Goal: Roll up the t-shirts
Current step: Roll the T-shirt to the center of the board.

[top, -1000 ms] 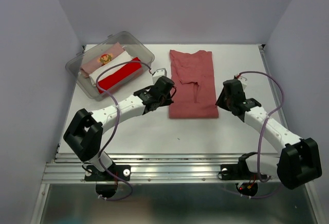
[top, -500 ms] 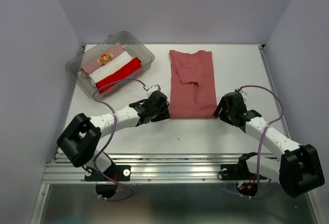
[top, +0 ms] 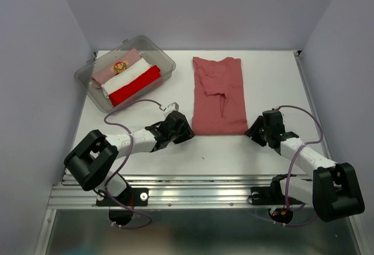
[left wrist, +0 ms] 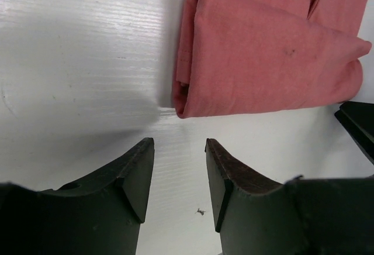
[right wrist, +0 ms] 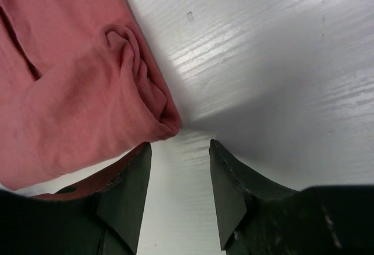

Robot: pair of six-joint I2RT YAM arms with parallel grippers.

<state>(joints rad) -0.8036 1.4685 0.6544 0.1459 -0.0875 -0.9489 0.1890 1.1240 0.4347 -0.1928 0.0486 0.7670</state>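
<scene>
- The large brick-red cloth t-shirt (top: 219,94) lies flat on the white desk (top: 280,79), folded into a long strip, between my two arms.
- Its long axis runs straight away from me, and the near short edge points to my bases.
- My left jaws stand partly open and empty, with its near left corner just ahead of them. My right jaws stand the same at the near right corner.
- Both arms are equally near.

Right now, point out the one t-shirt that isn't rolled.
The large brick-red t-shirt, folded flat on the table. The pink bundle, white bundle and bright red bundle sit rolled in the clear tub.
</scene>
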